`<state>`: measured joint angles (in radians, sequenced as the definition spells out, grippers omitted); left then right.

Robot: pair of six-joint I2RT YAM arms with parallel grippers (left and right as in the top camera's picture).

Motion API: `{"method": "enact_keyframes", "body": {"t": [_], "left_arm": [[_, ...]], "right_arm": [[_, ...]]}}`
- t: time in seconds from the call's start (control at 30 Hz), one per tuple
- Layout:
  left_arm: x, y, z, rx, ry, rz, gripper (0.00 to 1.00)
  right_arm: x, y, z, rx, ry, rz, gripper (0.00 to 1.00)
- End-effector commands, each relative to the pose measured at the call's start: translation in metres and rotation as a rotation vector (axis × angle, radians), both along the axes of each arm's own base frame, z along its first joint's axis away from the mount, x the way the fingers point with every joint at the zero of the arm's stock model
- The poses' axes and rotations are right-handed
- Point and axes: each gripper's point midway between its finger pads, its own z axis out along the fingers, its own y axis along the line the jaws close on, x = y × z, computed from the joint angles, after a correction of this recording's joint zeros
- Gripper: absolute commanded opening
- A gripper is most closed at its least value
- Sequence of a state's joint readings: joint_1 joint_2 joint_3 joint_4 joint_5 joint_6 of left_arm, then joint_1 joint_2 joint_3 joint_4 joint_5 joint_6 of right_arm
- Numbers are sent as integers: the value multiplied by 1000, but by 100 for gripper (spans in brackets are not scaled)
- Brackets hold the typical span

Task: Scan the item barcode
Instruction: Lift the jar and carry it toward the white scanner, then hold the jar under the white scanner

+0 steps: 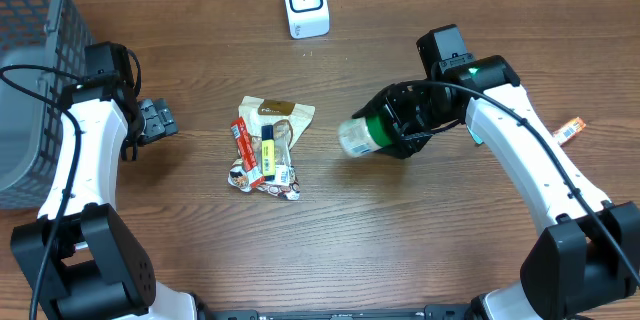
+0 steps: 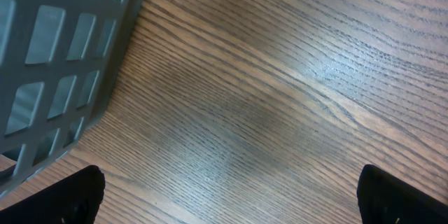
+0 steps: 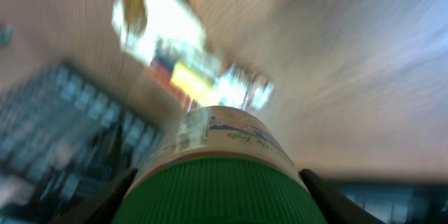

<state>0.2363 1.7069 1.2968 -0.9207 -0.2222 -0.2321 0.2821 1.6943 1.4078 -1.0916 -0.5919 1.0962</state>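
Right gripper [image 1: 402, 125] clamps the green-capped jar [image 1: 357, 137], well apart from the scanner [image 1: 305, 2]. Presenting seems underway; next, aim its barcode there. Left gripper [image 1: 158, 120] gapes empty.

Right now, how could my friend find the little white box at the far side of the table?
Look at the wooden table, then along its far edge near the middle, beyond the pile of snack packets. The barcode scanner stands there alone. It is the only white, rounded box, with a square window on its front, unlike the colourful packets.
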Motion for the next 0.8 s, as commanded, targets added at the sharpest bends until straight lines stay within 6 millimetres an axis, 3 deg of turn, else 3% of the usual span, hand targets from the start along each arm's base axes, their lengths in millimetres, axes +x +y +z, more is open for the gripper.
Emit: {"method": "enact_keyframes", "body": {"t": [0.0, 0.07, 0.13, 0.23, 0.37, 0.43, 0.67, 0.77], "left_arm": [[3, 3, 12, 22, -27, -8, 100], [3, 3, 12, 22, -27, -8, 100], [3, 3, 12, 22, -27, -8, 100], [3, 3, 12, 23, -27, -8, 100], [3, 3, 12, 22, -27, -8, 100], [3, 3, 12, 23, -27, -9, 100], [3, 3, 12, 23, -26, -9, 100], [3, 3, 12, 22, -27, -8, 100]], "right_arm": [[35, -61, -14, -383, -175, -116, 13], [43, -74, -15, -452, -207, -142, 13], [51, -75, -13, -471, -271, -94, 19], [70, -56, 0, -423, -487, 170, 4], [73, -27, 32, -294, -628, 353, 4], [74, -24, 55, -284, -660, 367, 4], [66, -16, 175, -266, -890, 466, 4], [66, -16, 209, -264, -971, 446, 4]]}}
